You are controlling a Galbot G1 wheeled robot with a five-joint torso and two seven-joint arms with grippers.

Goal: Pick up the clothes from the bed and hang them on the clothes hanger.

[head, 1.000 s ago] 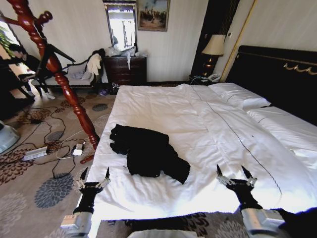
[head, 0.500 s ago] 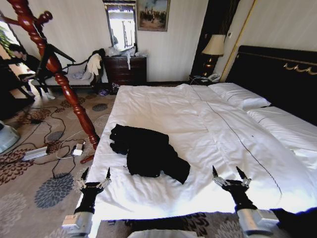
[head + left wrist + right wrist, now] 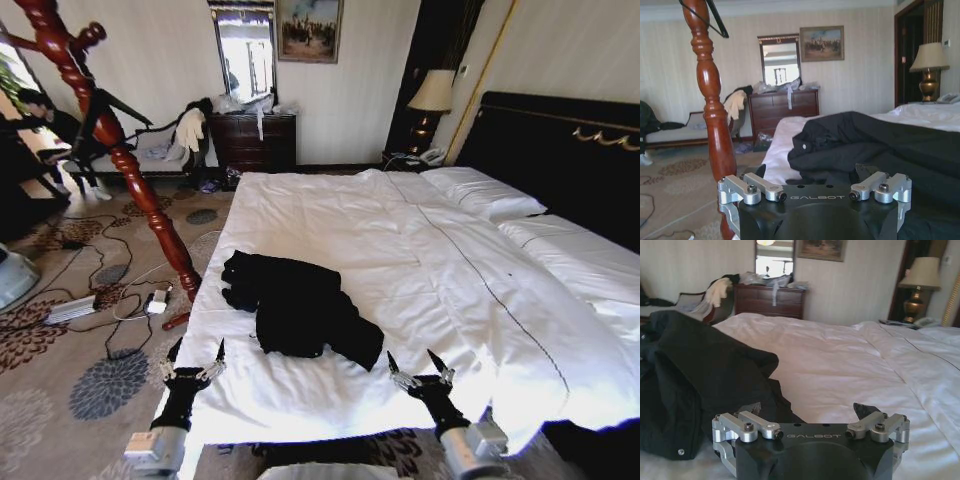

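While the black coat (image 3: 300, 310) lies crumpled on the bed's (image 3: 440, 260) near left part, the left hand (image 3: 192, 361) and right hand (image 3: 419, 368) hover wide open, empty, at the near edge. The left wrist view shows the coat stand (image 3: 710, 105) left of the coat (image 3: 865, 145). The right wrist view shows the coat (image 3: 700, 375) just ahead, left.

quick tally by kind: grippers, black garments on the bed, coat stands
grippers: 2, the left gripper and the right gripper, both open
black garments on the bed: 1, the coat
coat stands: 1, the red-brown coat stand
total: 4
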